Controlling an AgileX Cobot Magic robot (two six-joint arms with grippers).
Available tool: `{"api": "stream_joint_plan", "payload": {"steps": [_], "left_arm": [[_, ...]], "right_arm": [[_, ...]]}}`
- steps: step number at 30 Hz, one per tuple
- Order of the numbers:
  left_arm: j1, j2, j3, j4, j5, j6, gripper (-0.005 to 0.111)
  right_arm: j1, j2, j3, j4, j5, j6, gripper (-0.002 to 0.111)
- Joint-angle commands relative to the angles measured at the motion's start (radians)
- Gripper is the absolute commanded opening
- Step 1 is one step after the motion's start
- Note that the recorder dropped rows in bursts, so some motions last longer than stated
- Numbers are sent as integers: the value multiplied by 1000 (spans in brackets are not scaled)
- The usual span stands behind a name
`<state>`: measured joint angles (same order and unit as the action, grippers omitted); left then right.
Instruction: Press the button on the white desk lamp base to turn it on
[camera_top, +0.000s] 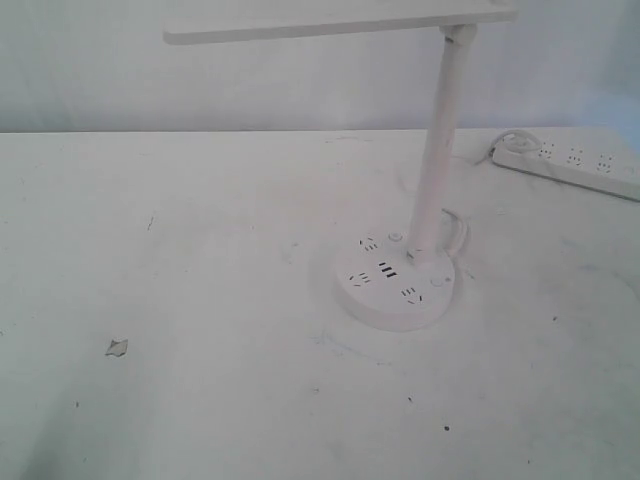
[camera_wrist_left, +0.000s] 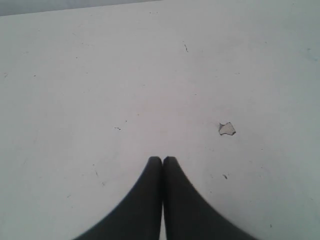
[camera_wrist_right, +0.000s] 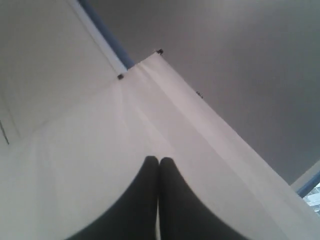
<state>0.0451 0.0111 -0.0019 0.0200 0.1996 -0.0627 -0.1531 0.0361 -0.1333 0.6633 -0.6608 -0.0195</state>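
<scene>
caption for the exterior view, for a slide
White desk lamp on its round socketed base on a white table, power strip far right.

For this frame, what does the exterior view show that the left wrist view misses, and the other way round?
Only the exterior view shows the white desk lamp, the round white desk lamp base with its sockets and USB slots, and a white power strip behind it to the right. Only the left wrist view shows the left gripper, its dark jaws shut together and holding nothing. Both show the white table and what looks like the same small grey scrap lying on it.
</scene>
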Motion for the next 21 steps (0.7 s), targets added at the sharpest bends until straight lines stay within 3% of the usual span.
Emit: {"api": "stream_joint_plan", "payload": {"steps": [1,5,12,17,21], "left_arm": [[2,1,2,-4,-2,0,0],[2,1,2,-4,-2,0,0],[2,1,2,-4,-2,0,0],[2,1,2,-4,-2,0,0],[2,1,2,-4,-2,0,0]], "right_arm": [[-6,173,-116,25,-79,-29,0],[-6,503,-294,-80,-89,37,0],[-6,927,-494,-400,96,311,0],[-6,1170,-544,-428,207,711,0],[-6,1303,-577,-791,257,846,0]]}}
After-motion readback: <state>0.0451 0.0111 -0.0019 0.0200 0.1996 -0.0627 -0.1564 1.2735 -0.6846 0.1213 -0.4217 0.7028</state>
